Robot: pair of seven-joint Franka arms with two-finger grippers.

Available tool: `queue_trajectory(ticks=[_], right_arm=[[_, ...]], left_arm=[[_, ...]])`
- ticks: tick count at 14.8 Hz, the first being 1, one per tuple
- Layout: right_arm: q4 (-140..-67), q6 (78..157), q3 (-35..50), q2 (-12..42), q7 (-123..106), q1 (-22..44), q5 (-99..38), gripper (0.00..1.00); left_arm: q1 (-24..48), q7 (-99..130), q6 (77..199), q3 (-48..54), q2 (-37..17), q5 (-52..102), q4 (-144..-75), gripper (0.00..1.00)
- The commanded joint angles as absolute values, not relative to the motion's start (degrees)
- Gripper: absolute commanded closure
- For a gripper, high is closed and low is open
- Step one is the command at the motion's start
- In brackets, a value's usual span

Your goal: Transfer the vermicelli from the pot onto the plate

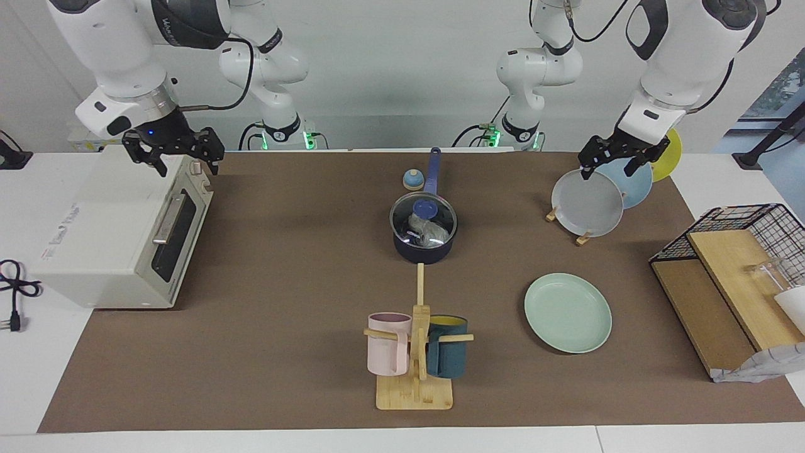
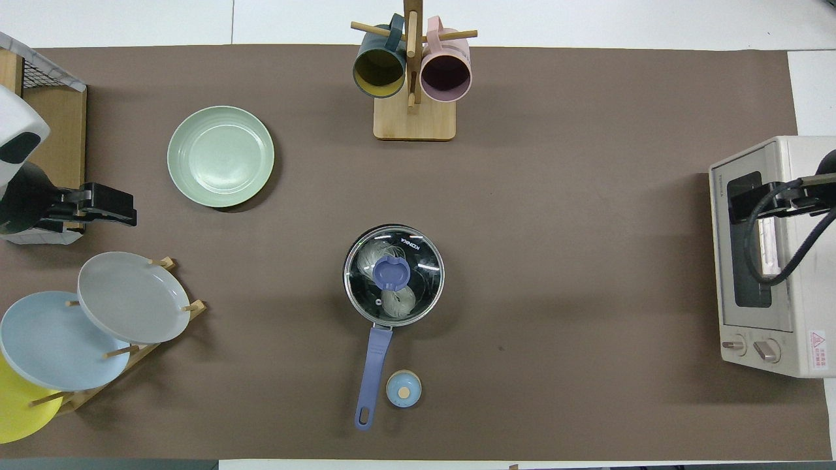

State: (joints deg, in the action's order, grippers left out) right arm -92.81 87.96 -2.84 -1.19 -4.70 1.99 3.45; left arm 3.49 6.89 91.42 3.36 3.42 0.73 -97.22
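Observation:
The dark navy pot (image 1: 423,250) stands mid-table with its long blue handle (image 2: 373,365) pointing toward the robots. A glass lid with a blue knob (image 2: 392,273) covers it. The whitish vermicelli (image 1: 429,231) shows through the lid, also in the overhead view (image 2: 399,302). The mint-green plate (image 1: 568,313) lies empty, farther from the robots than the pot, toward the left arm's end (image 2: 221,156). My left gripper (image 1: 609,168) hangs open over the plate rack. My right gripper (image 1: 185,162) hangs open over the toaster oven. Both are well apart from the pot.
A white toaster oven (image 1: 119,233) sits at the right arm's end. A wooden mug rack (image 1: 415,390) holds a pink and a teal mug. A rack holds grey (image 1: 588,204), light blue and yellow plates. A small blue round object (image 1: 412,180) lies beside the pot handle. A wire basket (image 1: 755,220) stands at the left arm's end.

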Motion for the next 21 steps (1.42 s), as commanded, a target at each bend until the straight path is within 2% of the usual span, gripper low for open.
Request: queue_trajectory(ticks=[1, 14, 19, 21], right_arm=[[-92.99, 87.89, -2.64, -1.49, -5.98, 1.76, 2.99, 0.0], [-93.17, 87.27, -1.85, -2.11, -5.89, 3.16, 2.73, 0.0], [-92.29, 89.38, -1.23, -1.41, 0.67, 9.82, 0.7, 0.0], [-87.66, 88.34, -1.23, 2.0, 4.99, 13.78, 0.62, 0.0]], left_arm=[[3.43, 6.86, 91.32, 3.16, 4.13, 1.23, -97.56, 0.0], [3.52, 7.03, 91.85, 3.25, 4.13, 1.23, -97.56, 0.0], [3.52, 7.12, 92.02, 3.25, 4.13, 1.23, -97.65, 0.0], [3.52, 7.12, 92.11, 3.25, 4.13, 1.23, -97.65, 0.0]])
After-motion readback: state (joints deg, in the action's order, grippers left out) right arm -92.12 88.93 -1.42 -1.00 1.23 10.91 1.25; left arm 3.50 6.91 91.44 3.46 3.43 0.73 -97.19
